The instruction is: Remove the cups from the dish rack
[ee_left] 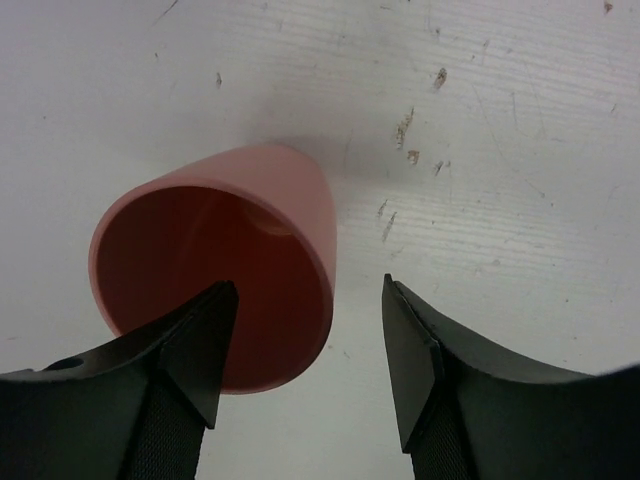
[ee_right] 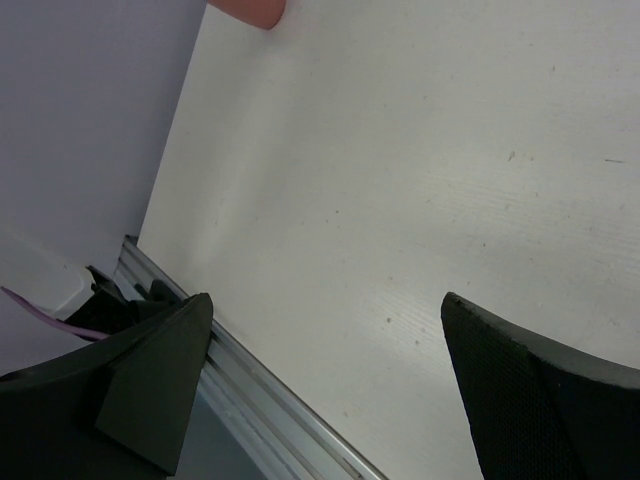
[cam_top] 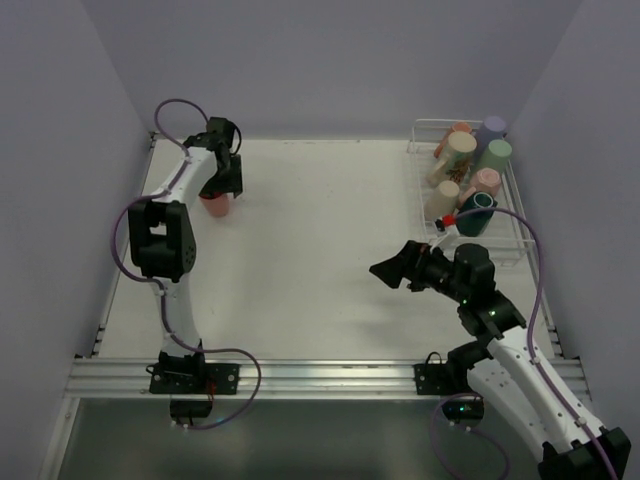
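A salmon cup (cam_top: 216,206) stands upright on the white table at the far left. My left gripper (cam_top: 221,193) hangs right over it. In the left wrist view the gripper (ee_left: 308,284) is open, one finger over the mouth of the salmon cup (ee_left: 280,190) and the other outside its wall, not touching it. The dish rack (cam_top: 512,240) at the far right holds several cups, among them lavender (cam_top: 492,128), tan (cam_top: 456,150), light green (cam_top: 496,155), pink (cam_top: 486,183) and dark green (cam_top: 478,212). My right gripper (cam_top: 386,270) is open and empty over the table, left of the rack; its wrist view (ee_right: 326,298) shows only bare table between the fingers.
An aluminium rail (cam_top: 320,375) runs along the table's near edge and also shows in the right wrist view (ee_right: 260,400). Lavender walls close in the left, back and right sides. The salmon cup's edge shows at the top of the right wrist view (ee_right: 250,10).
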